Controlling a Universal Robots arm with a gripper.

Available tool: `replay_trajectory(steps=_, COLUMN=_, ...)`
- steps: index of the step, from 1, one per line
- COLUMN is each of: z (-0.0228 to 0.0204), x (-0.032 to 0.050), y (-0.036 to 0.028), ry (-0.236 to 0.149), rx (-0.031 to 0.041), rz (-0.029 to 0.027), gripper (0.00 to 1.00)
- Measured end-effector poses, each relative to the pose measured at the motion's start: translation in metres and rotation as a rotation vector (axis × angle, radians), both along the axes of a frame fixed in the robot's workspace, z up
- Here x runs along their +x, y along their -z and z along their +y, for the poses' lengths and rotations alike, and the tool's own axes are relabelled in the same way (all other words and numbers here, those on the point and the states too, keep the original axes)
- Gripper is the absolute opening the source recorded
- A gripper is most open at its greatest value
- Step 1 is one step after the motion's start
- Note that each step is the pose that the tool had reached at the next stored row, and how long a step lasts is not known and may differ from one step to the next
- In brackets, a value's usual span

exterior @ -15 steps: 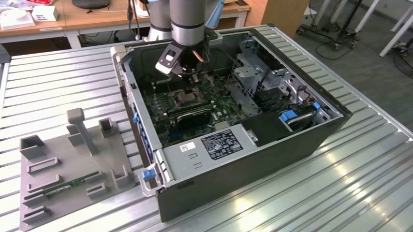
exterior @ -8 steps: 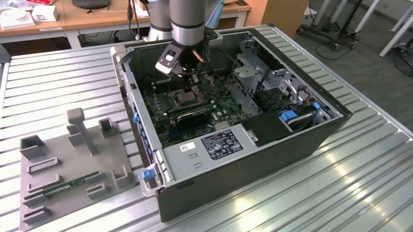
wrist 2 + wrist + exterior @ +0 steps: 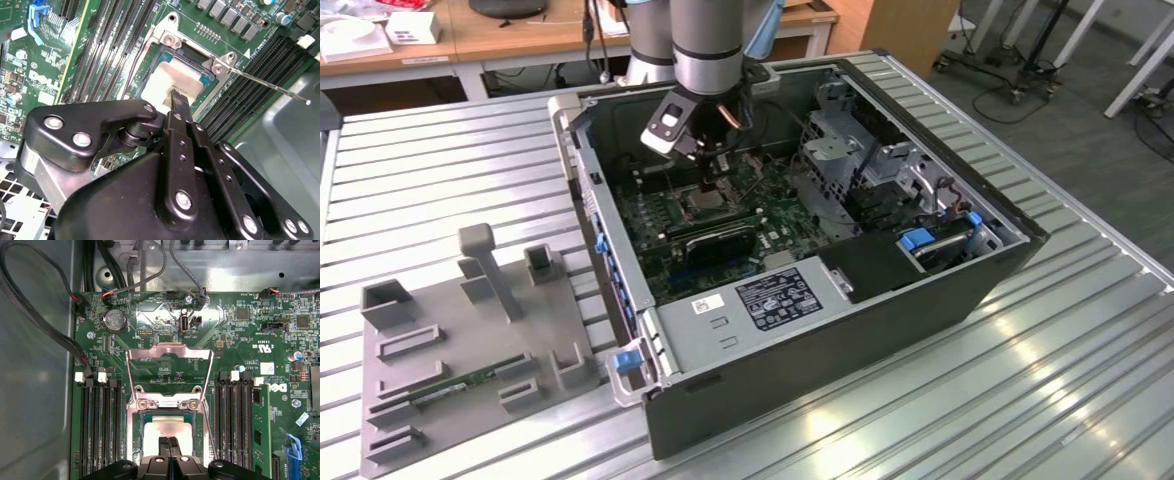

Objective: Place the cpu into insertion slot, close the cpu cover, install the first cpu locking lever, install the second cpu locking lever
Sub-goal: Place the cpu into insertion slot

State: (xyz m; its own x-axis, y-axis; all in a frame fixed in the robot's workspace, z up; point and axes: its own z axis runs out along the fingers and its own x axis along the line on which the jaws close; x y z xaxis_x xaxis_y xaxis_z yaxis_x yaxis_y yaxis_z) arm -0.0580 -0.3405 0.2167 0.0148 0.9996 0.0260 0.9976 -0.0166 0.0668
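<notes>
Gripper [image 3: 168,441] is closed tight, holding nothing, its tips right over the cpu [image 3: 167,426]; the cpu lies flat in its slot inside the computer case [image 3: 881,330]. The cpu cover [image 3: 170,348] stands flipped open beside it.

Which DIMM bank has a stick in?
The bank nearest the blue clip: a green stick stands at its outer edge; the other bank is empty.

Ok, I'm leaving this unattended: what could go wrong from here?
The end effector, fingers shut, sits right over the seated pale silvery square cpu; a hard push might skew it. The thin silvery metal cpu cover frame stands open and a thin metal lever juts out nearby; either could be snagged.
</notes>
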Motion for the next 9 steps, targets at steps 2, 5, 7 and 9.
replay_trajectory(steps=2, z=0.0000, x=-0.0001, y=0.0035, ry=0.000, rx=0.0001, rz=-0.0001, gripper=0.11)
replay_trajectory(steps=5, z=0.0000, x=-0.0001, y=0.0085, ry=0.000, rx=0.0000, rz=0.0000, gripper=0.11)
replay_trajectory(steps=7, z=0.0000, x=-0.0002, y=0.0098, ry=0.000, rx=0.0000, rz=0.0000, gripper=0.11)
replay_trajectory(steps=9, z=0.0000, x=-0.0002, y=0.0101, ry=0.000, rx=0.0000, rz=0.0000, gripper=0.11)
